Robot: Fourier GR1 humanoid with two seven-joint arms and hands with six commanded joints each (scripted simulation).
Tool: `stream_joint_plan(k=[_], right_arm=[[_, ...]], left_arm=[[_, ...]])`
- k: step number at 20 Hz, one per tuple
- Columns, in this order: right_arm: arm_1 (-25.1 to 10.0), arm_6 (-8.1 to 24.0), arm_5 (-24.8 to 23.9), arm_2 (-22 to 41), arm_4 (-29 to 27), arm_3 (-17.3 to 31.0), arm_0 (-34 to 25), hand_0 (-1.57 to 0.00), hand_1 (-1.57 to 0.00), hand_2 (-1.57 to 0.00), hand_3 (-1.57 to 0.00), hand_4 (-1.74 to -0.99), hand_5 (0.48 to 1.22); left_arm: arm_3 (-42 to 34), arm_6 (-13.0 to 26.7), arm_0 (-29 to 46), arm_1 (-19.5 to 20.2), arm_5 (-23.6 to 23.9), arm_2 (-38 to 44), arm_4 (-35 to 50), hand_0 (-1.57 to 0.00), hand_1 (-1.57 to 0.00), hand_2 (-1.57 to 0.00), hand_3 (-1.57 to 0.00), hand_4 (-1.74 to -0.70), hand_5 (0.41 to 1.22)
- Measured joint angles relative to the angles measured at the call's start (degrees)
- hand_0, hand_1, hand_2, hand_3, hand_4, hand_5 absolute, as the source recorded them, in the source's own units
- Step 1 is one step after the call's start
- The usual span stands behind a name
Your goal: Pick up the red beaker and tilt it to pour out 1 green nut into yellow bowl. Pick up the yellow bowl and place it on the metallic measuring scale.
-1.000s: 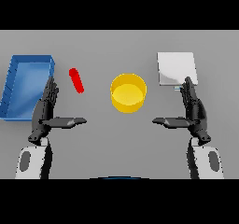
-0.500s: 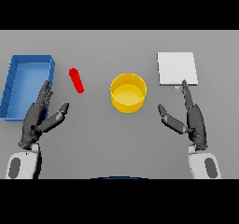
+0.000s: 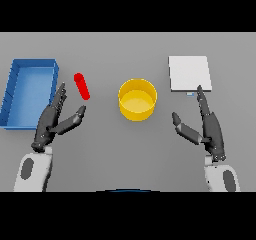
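The red beaker (image 3: 82,86) stands upright on the grey table, left of centre. A yellow bowl (image 3: 137,99) stands in the middle. The pale square measuring scale (image 3: 189,73) sits at the back right. My left hand (image 3: 51,122) is open, just below and left of the beaker, its fingertips pointing toward it without touching. My right hand (image 3: 208,126) is open, well right of the bowl, with its fingertips just below the scale's near edge. No green nut shows.
A blue open tray (image 3: 29,90) stands at the far left, close beside my left hand.
Both hands have tilted, thumbs now angled up instead of pointing inward. The left hand has leaned toward the beaker. The beaker, the bowl and the scale have not moved.
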Motion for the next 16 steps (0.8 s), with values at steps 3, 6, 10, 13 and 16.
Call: stream_joint_plan(k=[3,6,10,13,16], right_arm=[[-0.2,-0.4,0.6,-0.4,-1.0,-0.1,-0.1,0.0,0.0,0.0,0.0,-1.267,0.632],[0.8,-0.6,0.7,0.3,-1.0,0.0,0.0,0.0,0.0,0.0,0.0,-1.281,0.635],[0.4,-0.4,0.2,0.5,-0.1,-0.8,0.2,0.0,0.0,0.0,0.0,-1.267,0.635],[0.5,-0.5,0.2,0.0,-0.7,-0.3,0.2,0.0,0.0,0.0,0.0,-1.267,0.64],[0.1,-0.6,0.6,-0.2,-0.9,0.0,0.0,0.0,0.0,0.0,0.0,-1.271,0.646]], left_arm=[[5.8,-1.7,-4.2,-0.3,1.3,0.4,-1.9,0.0,0.0,0.0,0.0,-1.23,0.636],[10.9,-2.4,-8.7,0.1,1.0,1.6,-1.6,0.0,0.0,0.0,0.0,-1.25,0.66],[18.0,-4.0,-14.1,-0.2,1.9,3.1,-1.9,0.0,0.0,0.0,0.0,-1.28,0.68],[22.0,-4.5,-17.4,-0.2,1.7,3.8,-1.8,0.0,0.0,0.0,0.0,-1.29,0.688],[25.1,-5.5,-19.8,-0.2,1.9,4.0,-2.5,0.0,0.0,0.0,0.0,-1.3,0.69]])
